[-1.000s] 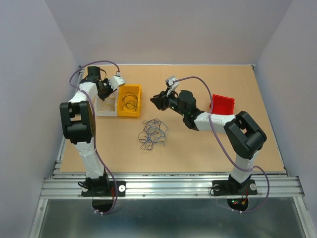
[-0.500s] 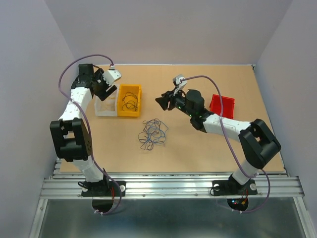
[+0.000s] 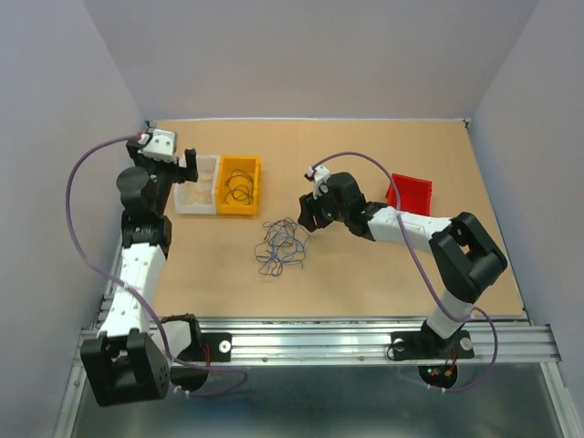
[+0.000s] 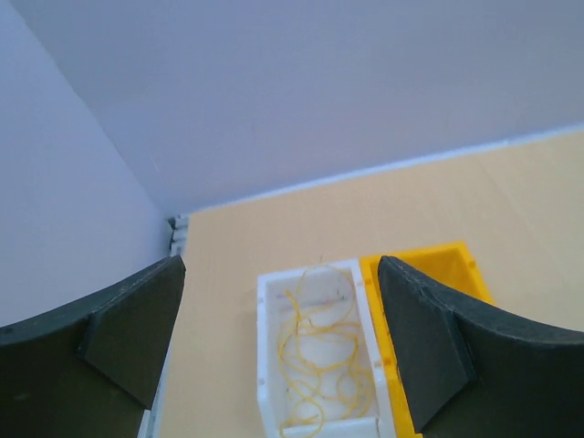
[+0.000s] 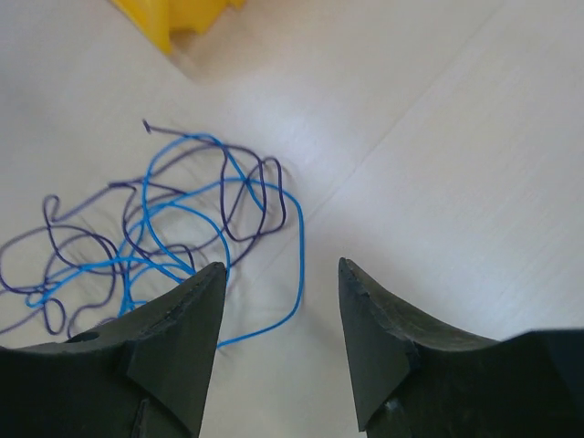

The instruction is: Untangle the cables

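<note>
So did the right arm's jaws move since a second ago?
Yes. The right gripper slid toward the table's near edge, from level with the yellow bin down to just beside the cables.

Bright even light, faint shadows, mild glare

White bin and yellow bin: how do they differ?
The white plastic bin holds thin yellow wire loops; the yellow plastic bin holds dark wire loops. The white bin sits left of the yellow bin. Both are open-topped and stand side by side.
</note>
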Tool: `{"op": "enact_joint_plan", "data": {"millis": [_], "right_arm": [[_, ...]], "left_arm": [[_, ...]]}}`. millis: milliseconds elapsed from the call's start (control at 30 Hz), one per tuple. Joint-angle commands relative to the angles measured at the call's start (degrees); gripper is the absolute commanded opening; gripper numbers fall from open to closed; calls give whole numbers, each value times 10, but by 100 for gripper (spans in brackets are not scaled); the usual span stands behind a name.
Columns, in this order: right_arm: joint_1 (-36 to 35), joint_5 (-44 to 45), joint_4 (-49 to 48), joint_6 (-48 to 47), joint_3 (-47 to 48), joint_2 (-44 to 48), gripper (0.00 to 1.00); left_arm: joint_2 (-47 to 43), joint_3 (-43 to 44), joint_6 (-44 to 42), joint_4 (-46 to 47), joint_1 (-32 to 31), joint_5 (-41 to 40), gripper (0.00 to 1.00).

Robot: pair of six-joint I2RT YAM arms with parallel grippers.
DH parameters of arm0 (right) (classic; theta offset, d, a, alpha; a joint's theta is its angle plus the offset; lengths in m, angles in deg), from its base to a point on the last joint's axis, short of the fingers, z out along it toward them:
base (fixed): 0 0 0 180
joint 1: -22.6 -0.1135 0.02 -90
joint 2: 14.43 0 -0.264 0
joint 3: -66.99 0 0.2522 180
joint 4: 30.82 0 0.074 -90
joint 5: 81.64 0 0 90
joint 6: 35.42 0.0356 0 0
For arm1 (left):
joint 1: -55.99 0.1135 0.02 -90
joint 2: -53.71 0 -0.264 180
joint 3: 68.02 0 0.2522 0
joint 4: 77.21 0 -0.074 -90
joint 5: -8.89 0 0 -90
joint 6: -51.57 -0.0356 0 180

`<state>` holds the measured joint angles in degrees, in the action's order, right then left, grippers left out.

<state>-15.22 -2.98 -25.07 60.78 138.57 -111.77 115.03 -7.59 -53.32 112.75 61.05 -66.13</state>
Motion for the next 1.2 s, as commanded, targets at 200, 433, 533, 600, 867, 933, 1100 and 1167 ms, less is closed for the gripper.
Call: {"op": "enact_joint_plan", "data": {"millis": [200,433,533,600,867,933,1100,1167], "right_arm": [[-16,-70,78,-57,18,-18,63],[-45,-68,107,-94,40,-47,69],[-48,-53,114,-96,53,-64,69],[-48,-51,121,-99,62,-76,65],[-56,-24,144,-107,80,-94,48],[-59,-17,145,-110,87,-102,33],[-64,-36,148,-122,95,-94,1],[-65,-47,146,-115,83,-72,1]], "left_arm": [[-68,-75,114,163,-28,171,99],[-44,-152,7,181,-118,147,99],[-38,-150,0,179,-127,154,99],[-36,-156,-15,180,-135,146,99],[-23,-156,-34,176,-154,142,99],[-22,-156,-41,172,-161,138,99],[-18,-157,-64,162,-185,137,99],[-18,-158,-70,157,-192,136,99]]}}
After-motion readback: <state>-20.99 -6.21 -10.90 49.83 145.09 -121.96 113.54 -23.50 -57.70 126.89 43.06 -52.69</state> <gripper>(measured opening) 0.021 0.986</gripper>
